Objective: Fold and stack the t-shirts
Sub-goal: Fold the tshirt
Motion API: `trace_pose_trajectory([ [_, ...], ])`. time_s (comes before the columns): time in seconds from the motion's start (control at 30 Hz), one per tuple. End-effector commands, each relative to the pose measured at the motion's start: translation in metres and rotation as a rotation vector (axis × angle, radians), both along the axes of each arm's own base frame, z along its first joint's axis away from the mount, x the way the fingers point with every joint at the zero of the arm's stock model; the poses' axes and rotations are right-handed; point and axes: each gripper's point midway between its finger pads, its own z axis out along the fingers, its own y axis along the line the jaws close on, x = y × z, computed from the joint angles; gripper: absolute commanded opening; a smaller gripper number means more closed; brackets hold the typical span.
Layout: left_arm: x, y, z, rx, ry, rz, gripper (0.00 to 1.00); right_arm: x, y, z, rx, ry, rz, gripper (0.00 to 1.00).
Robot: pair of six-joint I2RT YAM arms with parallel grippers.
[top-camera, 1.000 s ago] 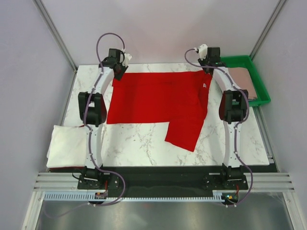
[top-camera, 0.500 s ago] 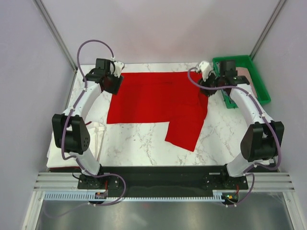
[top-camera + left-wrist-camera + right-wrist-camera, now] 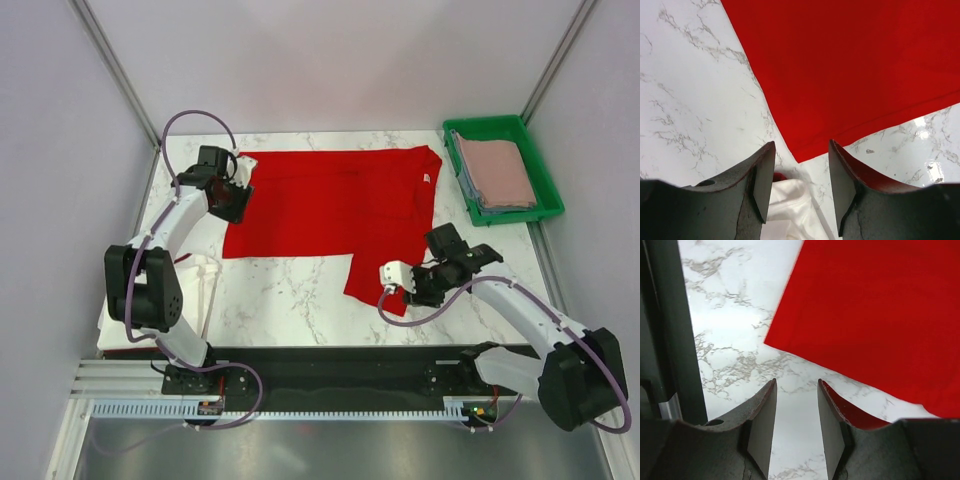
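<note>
white t-shirt (image 3: 790,202) partly hidden, neck label (image 3: 427,179) unreadable

The top external camera sits high above and behind the arm bases and looks steeply down, with the bases at 6 o'clock and the whole marble table (image 3: 300,300) in frame. The left wrist camera rides close over the table at that view's 10 o'clock, looking down past the left gripper (image 3: 801,150). The right wrist camera, near 5 o'clock, looks down past the right gripper (image 3: 796,385). Each wrist view shares one corner of the red t-shirt (image 3: 330,205) with the overhead view.
</note>
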Motion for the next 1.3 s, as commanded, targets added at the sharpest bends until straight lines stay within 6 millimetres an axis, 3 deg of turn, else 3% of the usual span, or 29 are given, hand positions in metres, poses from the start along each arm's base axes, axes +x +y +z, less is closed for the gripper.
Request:
trace_pose_trajectory([
  [0.0,-0.001,0.014,0.01,0.005,-0.034,0.013,0.54,-0.001,0.009,-0.015,-0.017,-0.046,0.115,0.46],
  [0.17,0.0,0.022,0.004,-0.009,-0.023,0.038,0.54,0.001,0.018,-0.034,-0.052,0.006,0.139,0.43],
  [0.33,0.004,0.029,-0.003,-0.005,-0.002,0.058,0.53,0.013,0.025,-0.04,-0.072,0.009,0.16,0.42],
  [0.67,0.009,0.028,-0.016,-0.026,0.036,0.088,0.51,-0.002,0.029,-0.053,-0.123,0.075,0.25,0.41],
  [0.93,0.016,0.034,-0.013,0.001,0.024,0.099,0.52,-0.021,0.028,-0.053,-0.132,0.102,0.282,0.41],
  [1.27,0.014,0.04,-0.013,0.026,0.022,0.099,0.52,-0.018,0.027,-0.073,-0.179,0.128,0.254,0.4],
])
